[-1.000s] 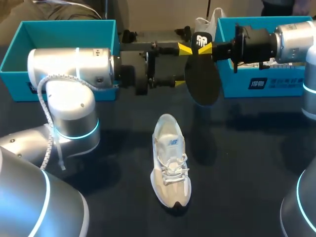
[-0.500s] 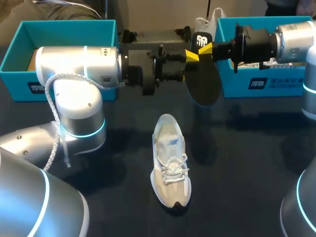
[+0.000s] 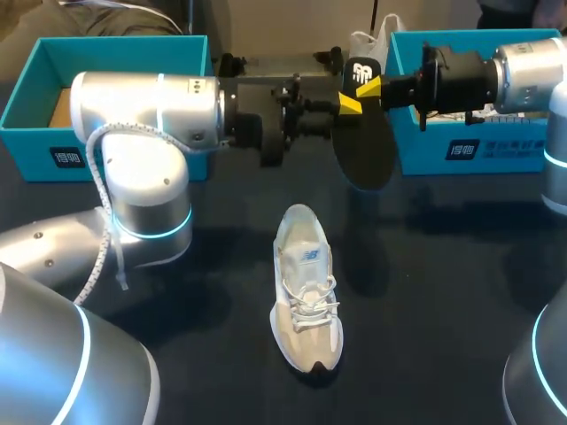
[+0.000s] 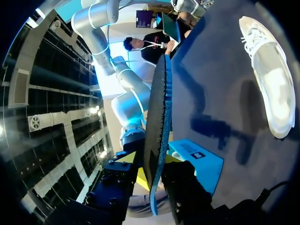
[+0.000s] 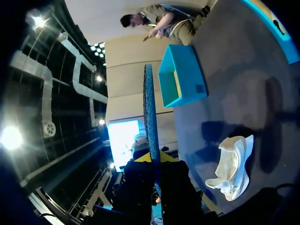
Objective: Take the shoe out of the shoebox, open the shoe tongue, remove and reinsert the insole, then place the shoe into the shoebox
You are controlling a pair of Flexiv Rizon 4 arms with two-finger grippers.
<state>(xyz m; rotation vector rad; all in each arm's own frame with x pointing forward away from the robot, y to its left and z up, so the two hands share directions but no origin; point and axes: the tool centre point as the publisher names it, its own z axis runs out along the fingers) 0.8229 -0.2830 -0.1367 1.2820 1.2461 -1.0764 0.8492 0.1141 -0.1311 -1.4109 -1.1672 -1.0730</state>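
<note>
Dark matte counter (image 3: 443, 292), head view. White and cream mesh lace-up sneaker (image 3: 306, 288) lies upright on its sole at mid-counter, toe towards the robot, heel away, laces tied, apart from both arms.

Flat black foam insole (image 3: 365, 146) is out of the sneaker. It hangs in the air beyond the sneaker's heel and slightly to its right, clear of the counter. Its printed heel end is uppermost and its broad forefoot end points down.

Right claw (image 3: 370, 86) comes in from the sneaker's far right and is clamped on the top end of the insole. In the right wrist view the insole (image 5: 150, 112) stands edge-on between the two yellow tips of the right claw (image 5: 154, 161), with both tips against it. The sneaker (image 5: 233, 164) lies on the counter below.

Left claw (image 3: 347, 103) comes in from the sneaker's far left and sits at the same upper end of the insole. In the left wrist view the insole (image 4: 157, 117) runs edge-on through the left claw (image 4: 153, 180). That claw is closing but has not yet closed on it. The sneaker (image 4: 267, 75) shows on the counter off to one side.

Open teal cardboard box half (image 3: 115, 40) sits beyond the sneaker to its far left, behind the left arm. Second teal cardboard box half (image 3: 425, 150) sits beyond the sneaker to its far right, just behind the hanging insole.
</note>
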